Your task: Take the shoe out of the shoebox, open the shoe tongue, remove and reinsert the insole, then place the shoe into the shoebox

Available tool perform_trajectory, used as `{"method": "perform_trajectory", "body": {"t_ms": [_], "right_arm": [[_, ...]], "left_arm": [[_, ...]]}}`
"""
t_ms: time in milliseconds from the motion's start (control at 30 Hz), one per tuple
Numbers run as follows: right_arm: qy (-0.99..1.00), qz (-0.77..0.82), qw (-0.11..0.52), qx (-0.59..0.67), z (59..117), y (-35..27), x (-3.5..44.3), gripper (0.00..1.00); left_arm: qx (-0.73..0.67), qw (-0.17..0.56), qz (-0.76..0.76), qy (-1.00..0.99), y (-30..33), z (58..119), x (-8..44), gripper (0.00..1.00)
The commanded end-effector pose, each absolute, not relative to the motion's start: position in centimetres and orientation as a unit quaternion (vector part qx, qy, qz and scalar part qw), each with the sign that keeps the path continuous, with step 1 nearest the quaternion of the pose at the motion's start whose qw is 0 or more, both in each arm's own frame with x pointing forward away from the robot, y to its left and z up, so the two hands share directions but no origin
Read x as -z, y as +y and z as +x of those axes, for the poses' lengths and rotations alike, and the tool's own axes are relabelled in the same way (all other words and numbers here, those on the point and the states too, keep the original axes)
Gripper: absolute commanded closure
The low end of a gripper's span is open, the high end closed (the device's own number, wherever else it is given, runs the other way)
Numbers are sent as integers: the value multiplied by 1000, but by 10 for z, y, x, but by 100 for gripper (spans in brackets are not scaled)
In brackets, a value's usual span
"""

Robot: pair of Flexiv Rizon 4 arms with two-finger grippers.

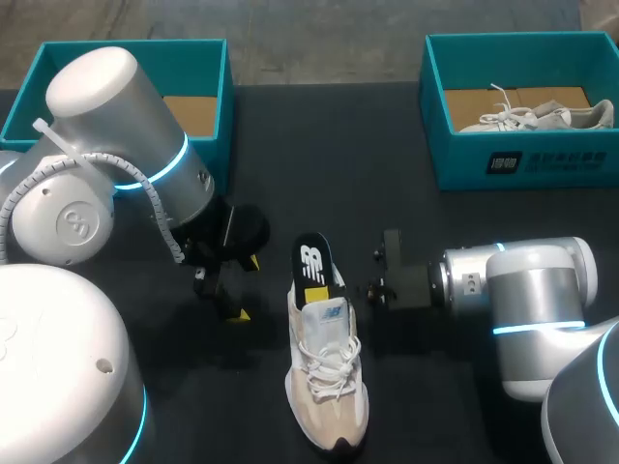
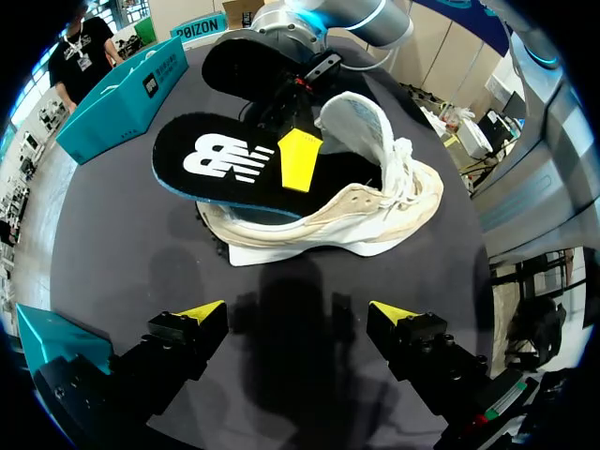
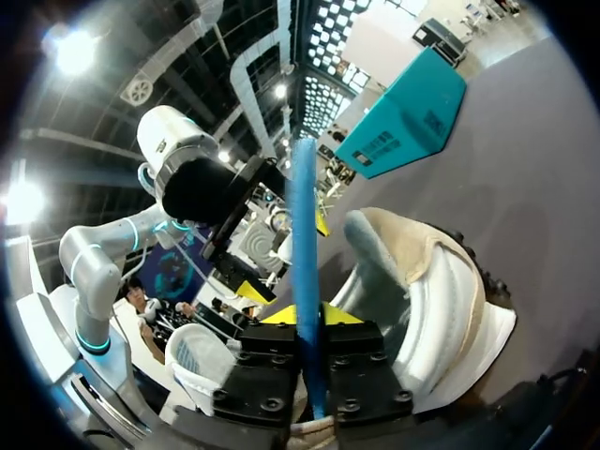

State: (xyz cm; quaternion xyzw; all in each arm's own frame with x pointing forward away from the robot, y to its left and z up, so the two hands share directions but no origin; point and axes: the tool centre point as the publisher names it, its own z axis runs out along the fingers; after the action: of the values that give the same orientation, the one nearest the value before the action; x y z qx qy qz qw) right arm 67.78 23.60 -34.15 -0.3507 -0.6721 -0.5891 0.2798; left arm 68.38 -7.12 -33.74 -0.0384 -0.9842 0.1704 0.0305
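Dark table point(image 1: 329, 155); far-right teal box point(image 1: 455, 159) w/ white sneaker point(image 1: 542, 118).

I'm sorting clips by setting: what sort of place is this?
Probably a robot test bench for shoe handling: two arms at a dark table, teal shoeboxes, and a sneaker whose insole the right pincer grips.

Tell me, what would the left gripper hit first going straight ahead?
Most likely the bare table top, which lies straight ahead of the open left gripper; nothing shows between them, though depth is unclear.

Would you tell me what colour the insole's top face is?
Black with a white logo; the insole shows best in the left wrist view.
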Motion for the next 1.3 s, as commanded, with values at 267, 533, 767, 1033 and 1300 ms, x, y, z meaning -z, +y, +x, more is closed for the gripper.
{"method": "perform_trajectory", "body": {"t_ms": [267, 533, 767, 1033, 1300], "right_arm": [[-682, -326, 249, 606, 687, 239, 321, 64], [-678, -331, 242, 611, 701, 236, 315, 74], [-663, -352, 250, 611, 710, 233, 320, 100], [-656, -373, 267, 600, 709, 231, 328, 100], [-653, -391, 280, 585, 694, 229, 336, 100]], "left_arm": [[-170, 30, -38, -984, -72, 683, 338, 0], [-170, 30, -38, -984, -72, 683, 338, 0], [-170, 30, -38, -984, -72, 683, 338, 0], [-170, 30, -38, -984, -72, 683, 338, 0], [-170, 30, -38, -984, -72, 683, 338, 0]]}}
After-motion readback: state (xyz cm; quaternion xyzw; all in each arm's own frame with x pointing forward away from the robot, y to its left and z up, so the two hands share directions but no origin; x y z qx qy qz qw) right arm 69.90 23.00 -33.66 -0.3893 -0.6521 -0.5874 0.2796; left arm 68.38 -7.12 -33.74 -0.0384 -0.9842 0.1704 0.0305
